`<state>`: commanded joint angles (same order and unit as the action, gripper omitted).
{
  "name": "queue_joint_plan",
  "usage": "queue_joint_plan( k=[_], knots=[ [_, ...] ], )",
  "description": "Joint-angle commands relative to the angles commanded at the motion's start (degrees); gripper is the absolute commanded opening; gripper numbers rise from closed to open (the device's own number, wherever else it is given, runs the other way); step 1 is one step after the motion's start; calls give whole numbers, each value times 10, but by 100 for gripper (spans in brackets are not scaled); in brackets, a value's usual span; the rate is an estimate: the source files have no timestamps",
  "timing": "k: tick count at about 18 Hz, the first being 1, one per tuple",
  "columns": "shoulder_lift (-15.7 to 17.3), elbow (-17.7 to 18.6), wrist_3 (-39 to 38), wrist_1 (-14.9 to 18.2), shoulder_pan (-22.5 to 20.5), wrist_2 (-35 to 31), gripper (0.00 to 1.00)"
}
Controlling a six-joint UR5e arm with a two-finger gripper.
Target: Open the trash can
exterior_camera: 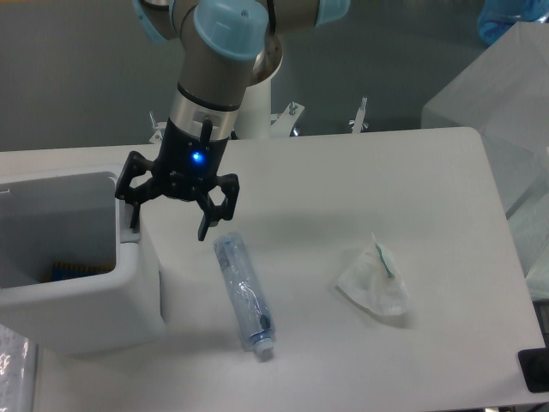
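We see the arm (225, 51) coming down from the top of the frame, its blue-capped joints at the upper edge and the grey wrist section tilted down and to the left. A blue light glows on the black body of the tool (167, 225). The tool's two fingers are spread wide apart with nothing between them. One finger (131, 206) sits at the right rim of the trash can (81, 292), at the grey tab there; whether it touches we cannot tell. The other finger (206, 225) hangs over the tabletop (360, 172), just above the upper end of the bottle (243, 293).

The trash can stands at the left edge of the tabletop, a boxy white bin with rounded corners. Its top is open: we look down into the cavity, where something with blue and orange tones lies at the bottom, too small to make out.

The clear bottle lies on its side just right of the bin, cap end toward the near edge. Well to its right rests a crumpled white wrapper (374, 281) with a green mark.
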<state>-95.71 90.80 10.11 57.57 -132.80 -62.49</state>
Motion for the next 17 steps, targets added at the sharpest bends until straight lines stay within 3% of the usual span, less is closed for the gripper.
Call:
queue_joint_plan(
  k=[4,6,8,17],
  knots=[
    [-2,-44,10,-9,-35,-19,100],
    [-3,-51,39,-10,-47,-94,100],
    [-4,-52,74,-9,-65,-155,100],
    [-3,-21,329,16,-168,-204,100]
  ],
)
